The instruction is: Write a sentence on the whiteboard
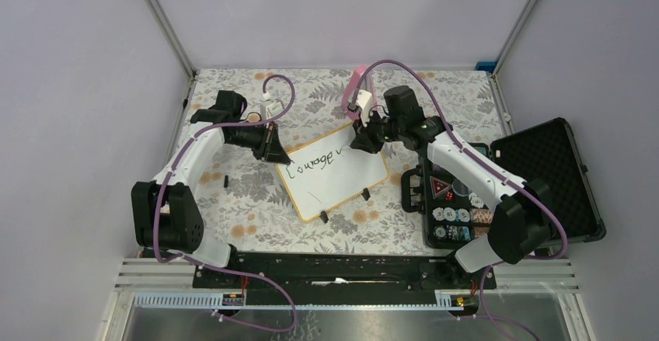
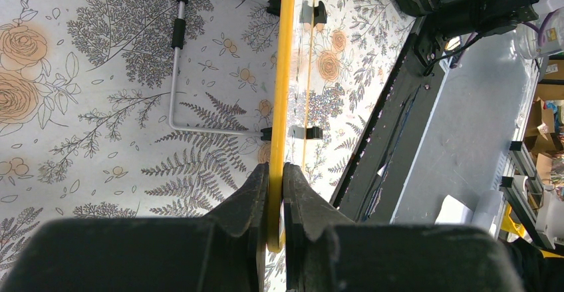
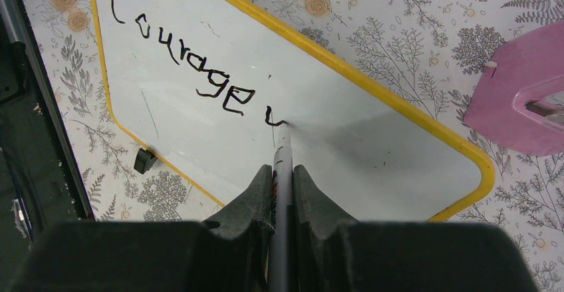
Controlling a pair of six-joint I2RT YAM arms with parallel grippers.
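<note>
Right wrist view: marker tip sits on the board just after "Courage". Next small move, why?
Probably drag the marker on along the writing line to finish the letter begun after "Courage": only a short stroke is there, and the left gripper pinches the whiteboard rim, steadying it.

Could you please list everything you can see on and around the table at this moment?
whiteboard: one, white with a yellow rim, mid-table, lying at an angle
writing: one line, black, reads about "Courage" plus a started stroke, on the board
board feet: two, black, at the board's near edge
marker: one, pale grey barrel, tip on the board
pink object: one, pink, far edge of the table
case: one, black, open, right side
small pieces: several, mixed colours, in the case's tray
tablecloth: one, floral, over the table
left gripper: one, black, shut on the board's rim
right gripper: one, black, shut on the marker
</note>
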